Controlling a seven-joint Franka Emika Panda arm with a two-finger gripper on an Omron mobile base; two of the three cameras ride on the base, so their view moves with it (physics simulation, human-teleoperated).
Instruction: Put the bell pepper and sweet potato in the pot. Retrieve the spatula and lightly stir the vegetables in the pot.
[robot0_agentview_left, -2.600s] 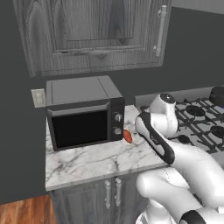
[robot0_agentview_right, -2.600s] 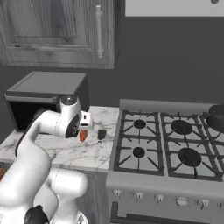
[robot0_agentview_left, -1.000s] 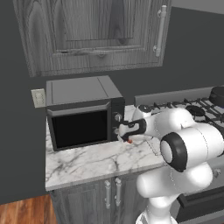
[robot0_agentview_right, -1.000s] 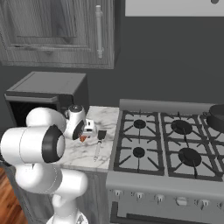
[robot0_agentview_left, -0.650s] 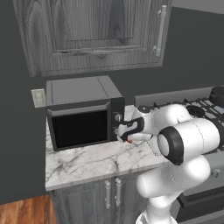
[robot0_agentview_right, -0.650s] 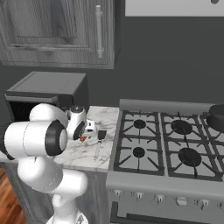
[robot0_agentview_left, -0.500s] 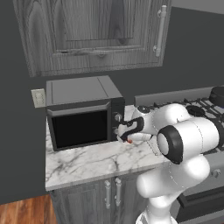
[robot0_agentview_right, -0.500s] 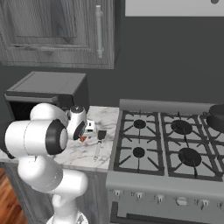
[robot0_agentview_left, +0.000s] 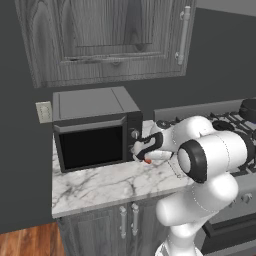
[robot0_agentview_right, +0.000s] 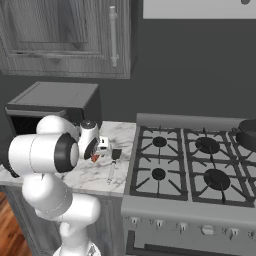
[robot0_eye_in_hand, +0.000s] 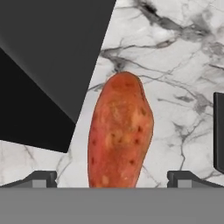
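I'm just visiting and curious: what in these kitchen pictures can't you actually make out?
- sweet potato: its near end is cut off at the bottom of the hand view, so whether the gripper touches it is unclear; in both base views the arm hides most of it.
- pot: cut off by the right edge of the right base view; its inside is hidden.
- spatula: too small for detail.

One sweet potato (robot0_eye_in_hand: 119, 131), one spatula (robot0_agentview_right: 113, 164), one pot (robot0_agentview_right: 248, 133), one microwave (robot0_agentview_left: 95, 127)

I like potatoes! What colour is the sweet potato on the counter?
Orange-brown with little dark specks. The sweet potato shows best in the hand view.
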